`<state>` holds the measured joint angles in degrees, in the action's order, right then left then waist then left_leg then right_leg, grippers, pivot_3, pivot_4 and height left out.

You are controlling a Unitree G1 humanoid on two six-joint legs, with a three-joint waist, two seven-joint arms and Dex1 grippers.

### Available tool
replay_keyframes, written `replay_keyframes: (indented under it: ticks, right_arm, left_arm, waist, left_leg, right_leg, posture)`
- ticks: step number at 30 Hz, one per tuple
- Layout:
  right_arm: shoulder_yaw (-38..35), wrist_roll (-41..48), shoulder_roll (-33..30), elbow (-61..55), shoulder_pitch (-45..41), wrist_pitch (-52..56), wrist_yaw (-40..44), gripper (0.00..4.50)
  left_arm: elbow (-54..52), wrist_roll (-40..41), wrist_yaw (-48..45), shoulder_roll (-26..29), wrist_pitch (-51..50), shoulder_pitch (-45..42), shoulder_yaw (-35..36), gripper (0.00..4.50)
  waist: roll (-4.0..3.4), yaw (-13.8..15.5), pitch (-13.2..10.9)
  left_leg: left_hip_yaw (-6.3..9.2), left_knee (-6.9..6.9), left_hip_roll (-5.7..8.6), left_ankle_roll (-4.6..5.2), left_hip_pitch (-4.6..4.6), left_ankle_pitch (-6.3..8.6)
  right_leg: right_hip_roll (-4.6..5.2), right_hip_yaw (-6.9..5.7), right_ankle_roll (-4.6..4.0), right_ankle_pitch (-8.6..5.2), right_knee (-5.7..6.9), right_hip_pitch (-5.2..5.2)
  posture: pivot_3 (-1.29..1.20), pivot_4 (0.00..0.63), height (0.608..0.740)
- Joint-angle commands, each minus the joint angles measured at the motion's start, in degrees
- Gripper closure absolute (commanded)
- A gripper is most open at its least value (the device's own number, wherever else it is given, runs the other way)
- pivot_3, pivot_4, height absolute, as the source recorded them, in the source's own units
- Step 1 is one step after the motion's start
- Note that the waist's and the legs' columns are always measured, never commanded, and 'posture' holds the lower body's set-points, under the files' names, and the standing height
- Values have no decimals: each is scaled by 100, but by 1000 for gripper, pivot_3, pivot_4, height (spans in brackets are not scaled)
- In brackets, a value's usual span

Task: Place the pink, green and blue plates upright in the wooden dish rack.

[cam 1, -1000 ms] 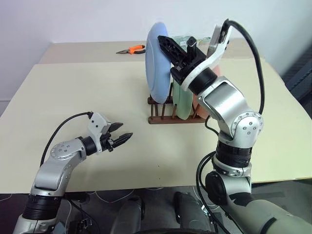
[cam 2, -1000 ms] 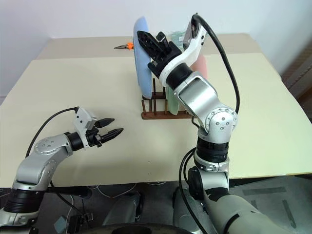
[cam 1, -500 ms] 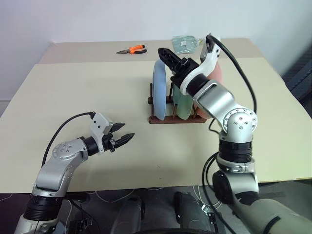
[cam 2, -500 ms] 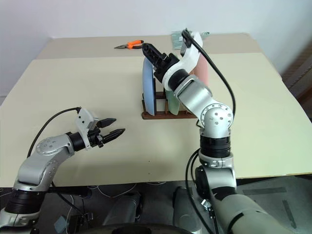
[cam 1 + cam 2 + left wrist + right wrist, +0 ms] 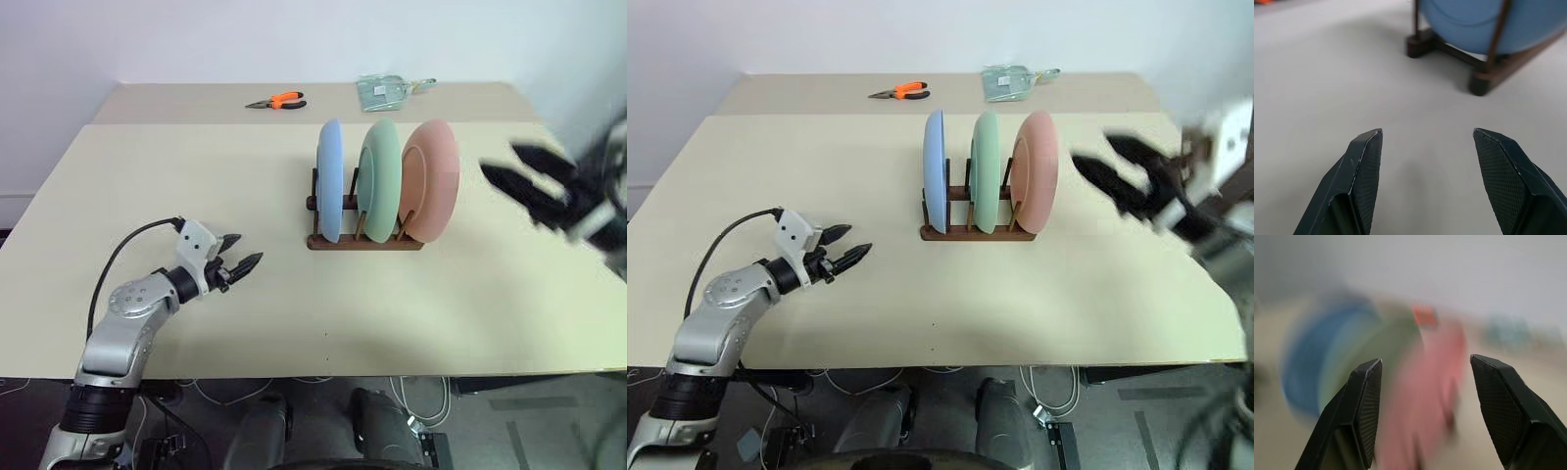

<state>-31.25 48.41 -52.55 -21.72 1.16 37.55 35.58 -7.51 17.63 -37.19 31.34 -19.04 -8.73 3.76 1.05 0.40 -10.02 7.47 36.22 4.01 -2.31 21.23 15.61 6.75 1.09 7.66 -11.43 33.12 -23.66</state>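
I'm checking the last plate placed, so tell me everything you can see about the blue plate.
The blue plate is a plain, round, shallow plate in matte light blue. It stands upright on edge in the wooden dish rack, in the slot at the rack's left end, held between thin upright pegs with its lower rim down between the rails. The green plate stands next to it with a gap between them. Neither gripper touches it.

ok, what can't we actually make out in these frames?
- Right gripper: motion-blurred in both head views; the arm runs off the edge.
- Dish rack slots: plates cover the pegs.
- Clear dustpan at the far table edge: label too small to read.
- Right wrist view: plates are smeared.
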Motion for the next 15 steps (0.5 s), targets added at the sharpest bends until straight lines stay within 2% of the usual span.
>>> replay_keyframes:
  ticks: [1, 5, 15]
  right_arm:
    - [418, -1088, 110, 273, 528, -888, 400, 1613]
    - [803, -1672, 426, 918, 213, -1428, 335, 1613]
    - [1442, -2600, 776, 1886, -281, -2232, 496, 1613]
  left_arm:
    - [117, -156, 100, 41, 338, 9, 208, 1473]
    - [-43, -166, 181, 35, 313, 135, 236, 1473]
    - [-137, -153, 320, -2, 282, 565, 350, 1473]
  waist:
    - [-4, -46, 1]
    - [-6, -127, -1]
    - [-9, -12, -3]
  left_leg:
    - [-5, 0, 0, 0, 0, 0]
    - [-8, 5, -1, -1, -4, 0]
    - [1, 6, 5, -1, 2, 0]
  right_leg:
    - [0, 5, 11, -7, 0, 0]
    - [1, 8, 7, -4, 1, 1]
    - [4, 7, -7, 6, -1, 0]
  posture:
    - [0, 150, 740]
    - [0, 150, 740]
    - [0, 150, 740]
